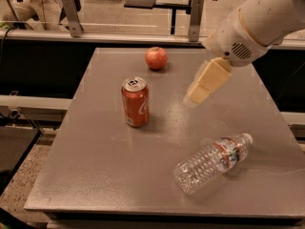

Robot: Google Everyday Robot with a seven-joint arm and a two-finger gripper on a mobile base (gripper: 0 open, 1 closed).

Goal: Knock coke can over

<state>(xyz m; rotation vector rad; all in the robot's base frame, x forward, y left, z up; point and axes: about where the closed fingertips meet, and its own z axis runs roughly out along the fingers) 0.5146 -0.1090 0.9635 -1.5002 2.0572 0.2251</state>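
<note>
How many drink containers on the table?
2. The red aluminium coke can stands upright left of centre; the clear plastic water bottle lies on its side at the front right. The pincer hovers right of the can. None seem hidden.

Red coke can (135, 102), silver top, standing upright left of centre, claw (192, 98) hovering apart at its right

A bulky, rounded white arm (267, 13) was seen, ringed by a thin yellow-orange band and marked by a patch of small perforations near the wrist. The cream, blocky gripper (196, 94) was placed over the bench (95, 175), towards its right edge.
</note>
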